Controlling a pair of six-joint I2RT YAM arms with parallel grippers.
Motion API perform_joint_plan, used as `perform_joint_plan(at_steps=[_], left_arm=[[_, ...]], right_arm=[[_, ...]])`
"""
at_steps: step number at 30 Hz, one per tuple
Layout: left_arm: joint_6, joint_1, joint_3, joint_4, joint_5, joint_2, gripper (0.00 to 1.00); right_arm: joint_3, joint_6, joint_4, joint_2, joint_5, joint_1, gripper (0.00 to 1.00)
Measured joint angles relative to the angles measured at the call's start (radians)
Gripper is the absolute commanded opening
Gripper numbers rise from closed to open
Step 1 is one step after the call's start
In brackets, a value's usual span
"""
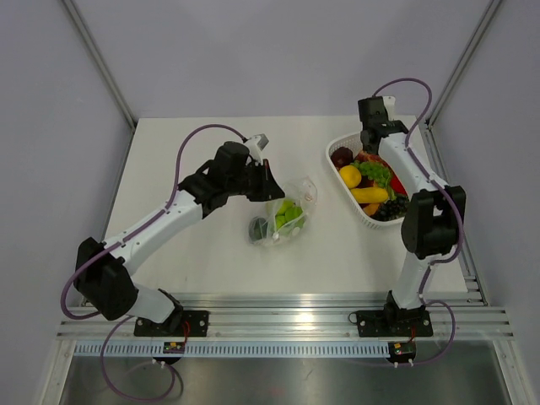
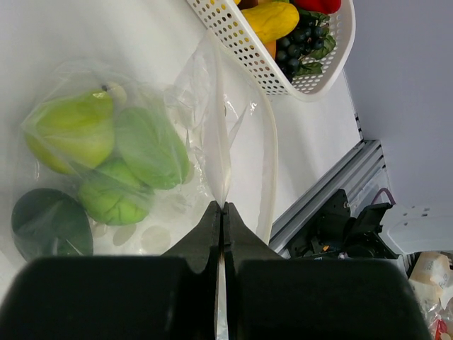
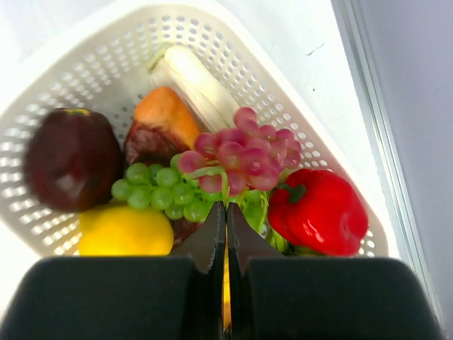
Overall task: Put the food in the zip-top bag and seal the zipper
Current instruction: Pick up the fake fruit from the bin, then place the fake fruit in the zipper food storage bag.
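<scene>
The clear zip-top bag (image 1: pixel 287 221) lies mid-table with green food (image 2: pixel 71 131) and a dark green piece (image 2: pixel 46 223) inside. My left gripper (image 2: pixel 223 207) is shut on the bag's mouth edge, where the zipper strip (image 2: pixel 219 142) runs up from the fingertips. In the top view the left gripper (image 1: pixel 272 187) sits at the bag's far-left side. My right gripper (image 3: pixel 226 205) is above the white basket (image 3: pixel 297 92), shut with its tips on the green stem of the pink grapes (image 3: pixel 244 152). Green grapes (image 3: pixel 159 188) and a red pepper (image 3: pixel 318 209) flank it.
The basket (image 1: pixel 337 145) stands at the back right and also holds a lemon (image 3: pixel 124 230), a dark purple fruit (image 3: pixel 71 159), an orange piece (image 3: pixel 163 110) and a pale stalk (image 3: pixel 195 81). A metal rail (image 1: pixel 295 304) runs along the near table edge.
</scene>
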Motion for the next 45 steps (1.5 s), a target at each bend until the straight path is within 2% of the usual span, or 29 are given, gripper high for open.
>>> perform_joint_plan(at_steps=[7,18,26,34,41,45], left_arm=[[0.007,0.000,0.054,-0.030,-0.027,0.066,0.00],[0.004,0.000,0.072,-0.034,-0.022,0.071,0.00],[-0.013,0.000,0.073,-0.025,-0.015,0.071,0.00],[-0.011,0.000,0.073,-0.027,-0.019,0.071,0.00],[-0.011,0.000,0.073,-0.029,-0.019,0.071,0.00],[-0.011,0.002,0.073,-0.029,-0.019,0.070,0.00]], right_arm=[[-0.049,0.049,-0.018,-0.223,-0.057,0.001,0.00],[-0.135,0.108,-0.080,-0.489,-0.209,0.009,0.00],[-0.140,0.149,-0.118,-0.681,-0.341,0.121,0.00],[-0.107,0.195,-0.122,-0.698,-0.427,0.274,0.00],[-0.104,0.222,-0.107,-0.637,-0.414,0.444,0.00],[-0.109,0.231,-0.093,-0.623,-0.400,0.489,0.00]])
